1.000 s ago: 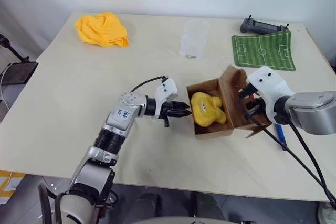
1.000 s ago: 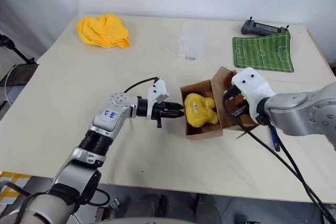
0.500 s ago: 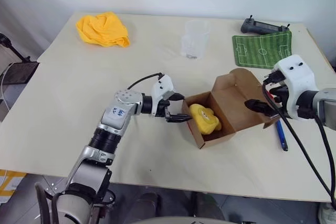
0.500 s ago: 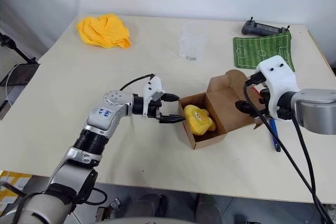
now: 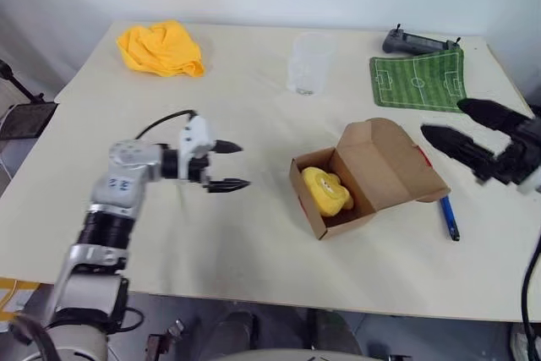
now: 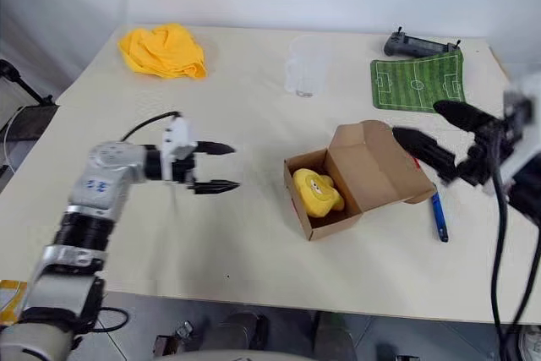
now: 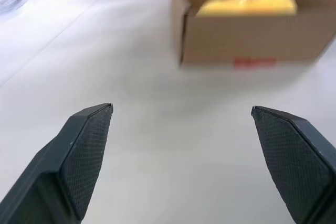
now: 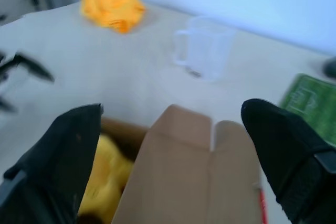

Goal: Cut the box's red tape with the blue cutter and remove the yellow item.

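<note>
The brown box (image 5: 385, 171) lies open in the middle of the table, its lid flipped over to the right. Inside sits the yellow item (image 5: 328, 192), untouched. A strip of red tape (image 7: 254, 62) shows on the box wall that faces my left gripper. The blue cutter (image 5: 449, 217) lies on the table just right of the box. My left gripper (image 5: 243, 165) hovers open well to the left of the box, pointing at it, with nothing between its fingers. My right gripper (image 5: 444, 117) is open and empty, raised above the lid's right side.
A crumpled yellow cloth (image 5: 161, 46) lies at the far left corner. A clear cup (image 5: 309, 63) stands at the back centre. A green football-field mat (image 5: 418, 80) and a black controller (image 5: 418, 41) are at the back right.
Both grippers opened wide and drew away from the box: the left one went left, the right one rose. The box's lid stayed open to the right.
</note>
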